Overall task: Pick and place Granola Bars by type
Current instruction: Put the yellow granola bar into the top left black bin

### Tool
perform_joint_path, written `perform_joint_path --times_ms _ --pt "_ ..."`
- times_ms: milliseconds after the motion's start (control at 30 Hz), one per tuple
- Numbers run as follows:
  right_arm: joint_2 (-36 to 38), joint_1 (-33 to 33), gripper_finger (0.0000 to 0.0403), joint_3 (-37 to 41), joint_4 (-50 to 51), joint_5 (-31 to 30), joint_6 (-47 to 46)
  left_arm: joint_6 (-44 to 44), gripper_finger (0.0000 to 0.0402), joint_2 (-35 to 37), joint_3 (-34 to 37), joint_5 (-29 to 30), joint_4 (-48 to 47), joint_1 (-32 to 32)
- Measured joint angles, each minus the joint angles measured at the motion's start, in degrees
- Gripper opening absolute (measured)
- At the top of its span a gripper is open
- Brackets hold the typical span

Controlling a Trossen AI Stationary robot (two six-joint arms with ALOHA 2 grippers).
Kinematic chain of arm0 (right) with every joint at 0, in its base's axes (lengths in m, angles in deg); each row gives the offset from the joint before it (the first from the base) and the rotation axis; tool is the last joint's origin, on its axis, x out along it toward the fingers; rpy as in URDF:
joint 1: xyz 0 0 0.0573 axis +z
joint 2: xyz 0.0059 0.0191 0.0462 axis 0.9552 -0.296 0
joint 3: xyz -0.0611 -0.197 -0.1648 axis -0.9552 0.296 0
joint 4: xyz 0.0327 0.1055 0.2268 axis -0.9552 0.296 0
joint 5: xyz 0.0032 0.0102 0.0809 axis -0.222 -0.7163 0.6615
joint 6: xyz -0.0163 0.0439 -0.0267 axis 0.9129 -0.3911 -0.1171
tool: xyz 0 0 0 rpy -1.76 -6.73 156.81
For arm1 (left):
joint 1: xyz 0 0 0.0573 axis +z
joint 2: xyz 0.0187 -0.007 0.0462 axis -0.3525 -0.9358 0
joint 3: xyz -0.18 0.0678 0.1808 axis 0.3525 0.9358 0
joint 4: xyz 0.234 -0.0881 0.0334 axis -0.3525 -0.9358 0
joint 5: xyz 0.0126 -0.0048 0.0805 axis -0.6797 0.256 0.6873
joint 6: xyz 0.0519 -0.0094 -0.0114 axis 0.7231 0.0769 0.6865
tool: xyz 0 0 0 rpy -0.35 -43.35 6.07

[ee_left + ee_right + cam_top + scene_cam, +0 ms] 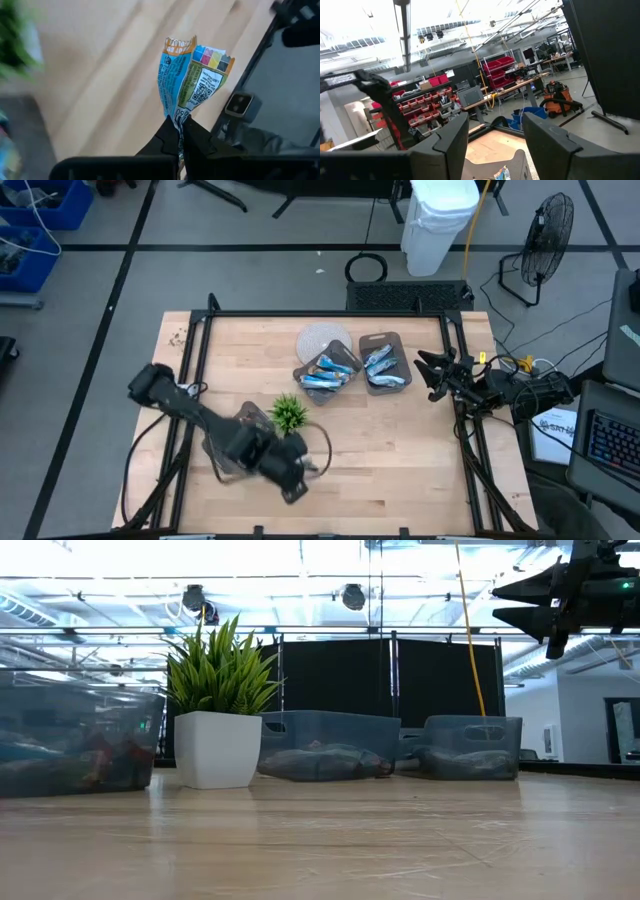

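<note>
Left arm stretched low across the near-left of the table, elbow out at the left edge, wrist bent toward the front. Left gripper pinched shut on one end of a blue bar, wrapper crumpled at the grip and fanning out, orange band and colour squares at the free end, wood beneath. Just behind that wrist, a plant and a clear bin. Right arm reaching in from the right edge, raised above the table, gripper with fingers apart and nothing between them, just beside the right tray. More bars heaped in both trays at table centre.
</note>
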Motion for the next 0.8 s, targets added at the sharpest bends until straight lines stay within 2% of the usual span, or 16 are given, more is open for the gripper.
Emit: perform_joint_path --times_ms 400,533,800 --pt "0.00 0.02 0.0181 0.00 -0.02 -0.02 -0.02 23.88 0.0007 10.09 -0.07 -0.59 -2.19 15.15" --pt "-0.02 0.00 0.0181 0.02 -0.02 -0.02 -0.01 33.29 0.0007 10.29 -0.86 -2.75 -4.60 20.63" --pt "-0.02 0.00 0.0181 0.02 -0.04 -0.02 -0.02 50.83 0.0007 10.02 -8.22 -3.89 -14.87 31.02"
